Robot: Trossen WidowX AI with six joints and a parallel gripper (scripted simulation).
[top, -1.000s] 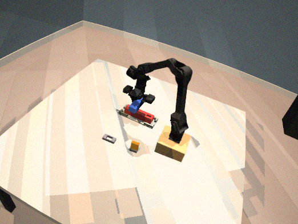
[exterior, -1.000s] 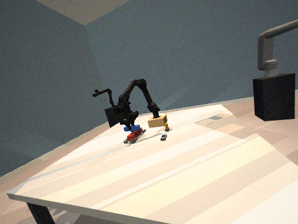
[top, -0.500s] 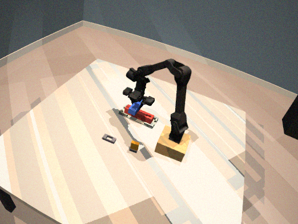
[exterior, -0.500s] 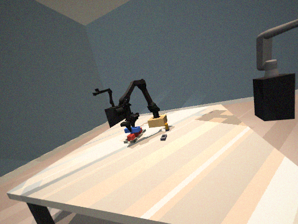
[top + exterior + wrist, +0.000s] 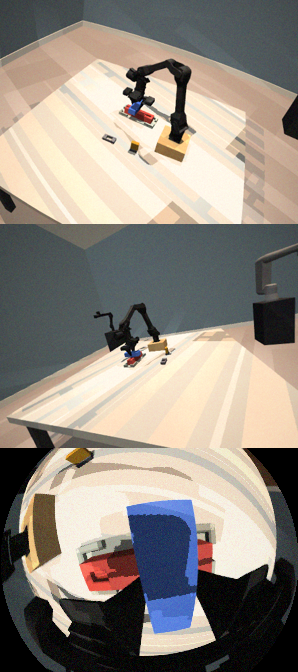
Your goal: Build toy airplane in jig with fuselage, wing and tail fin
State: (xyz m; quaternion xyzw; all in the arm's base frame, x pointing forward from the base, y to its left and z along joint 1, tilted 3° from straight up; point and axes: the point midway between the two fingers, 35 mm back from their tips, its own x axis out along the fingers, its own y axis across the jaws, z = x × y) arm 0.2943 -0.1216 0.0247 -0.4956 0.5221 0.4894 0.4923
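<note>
The red fuselage (image 5: 146, 116) (image 5: 131, 361) (image 5: 92, 579) lies lengthwise in the pale grey jig (image 5: 121, 113) (image 5: 128, 366) (image 5: 90, 549). The blue wing (image 5: 133, 110) (image 5: 133, 354) (image 5: 167, 558) lies crosswise over the fuselage, on it or very close above; its tab and the socket under it are hidden. My gripper (image 5: 137, 104) (image 5: 132, 352) (image 5: 167, 576) points down, its fingers against both sides of the wing. The tail socket is bare in the wrist view. The orange tail fin (image 5: 135, 146) (image 5: 166, 350) (image 5: 79, 456) stands upright on a dark base, away from the jig.
A small dark grey rectangular frame (image 5: 105, 137) (image 5: 163, 363) lies on the table near the fin. The arm's wooden base block (image 5: 170, 151) (image 5: 157, 347) (image 5: 45, 530) stands beyond the jig's tail end. Other arms on black pedestals (image 5: 272, 322) are farther off.
</note>
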